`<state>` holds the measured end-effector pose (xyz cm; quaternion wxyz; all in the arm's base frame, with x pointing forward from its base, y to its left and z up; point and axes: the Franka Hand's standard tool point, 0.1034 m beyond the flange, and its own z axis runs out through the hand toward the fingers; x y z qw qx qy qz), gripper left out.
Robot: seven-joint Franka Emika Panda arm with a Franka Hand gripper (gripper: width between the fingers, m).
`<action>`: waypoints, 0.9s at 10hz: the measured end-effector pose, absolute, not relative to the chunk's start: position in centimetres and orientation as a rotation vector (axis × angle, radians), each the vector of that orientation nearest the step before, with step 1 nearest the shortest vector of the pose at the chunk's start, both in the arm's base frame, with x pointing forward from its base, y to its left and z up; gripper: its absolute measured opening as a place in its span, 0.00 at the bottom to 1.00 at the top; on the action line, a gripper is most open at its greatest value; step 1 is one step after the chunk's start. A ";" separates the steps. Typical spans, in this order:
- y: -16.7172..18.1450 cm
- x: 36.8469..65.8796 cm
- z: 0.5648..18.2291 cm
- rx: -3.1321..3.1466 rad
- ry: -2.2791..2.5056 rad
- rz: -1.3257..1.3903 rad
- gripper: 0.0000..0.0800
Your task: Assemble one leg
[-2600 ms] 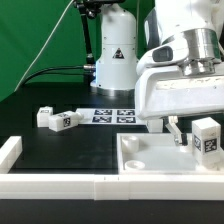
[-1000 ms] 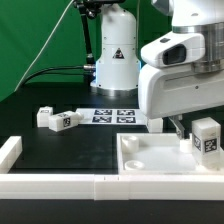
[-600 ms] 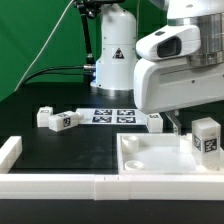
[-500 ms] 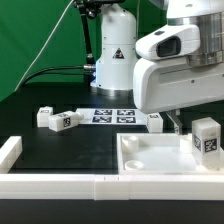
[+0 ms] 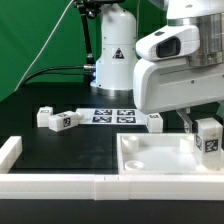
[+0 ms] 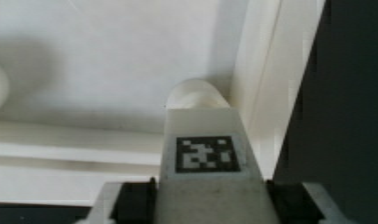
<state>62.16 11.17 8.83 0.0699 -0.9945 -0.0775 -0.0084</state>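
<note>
The leg (image 5: 209, 137), a small white block with a black-and-white tag, stands upright in the right corner of the large white square panel (image 5: 150, 156). My gripper (image 5: 200, 122) is over that corner, with one finger (image 5: 186, 120) showing beside the leg. In the wrist view the leg (image 6: 207, 150) fills the gap of my gripper (image 6: 207, 200). Both dark pads (image 6: 136, 200) press against its sides, so the gripper is shut on it. The leg's top is flat and its base rests on the panel (image 6: 79, 100).
Two more legs (image 5: 45, 117) (image 5: 64, 121) lie on the black table at the exterior view's left, and another (image 5: 154, 121) lies behind the panel. The marker board (image 5: 112, 115) lies by the robot base. A white rail (image 5: 60, 184) runs along the front.
The gripper rose from beside the leg, then closed its fingers on the leg. The leg has nudged slightly right.
</note>
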 end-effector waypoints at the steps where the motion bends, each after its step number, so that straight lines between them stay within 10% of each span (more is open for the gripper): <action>1: 11.2 62.2 8.8 -2.992 -0.235 -0.025 0.36; 9: 11.7 62.0 8.8 -2.750 1.210 0.062 0.36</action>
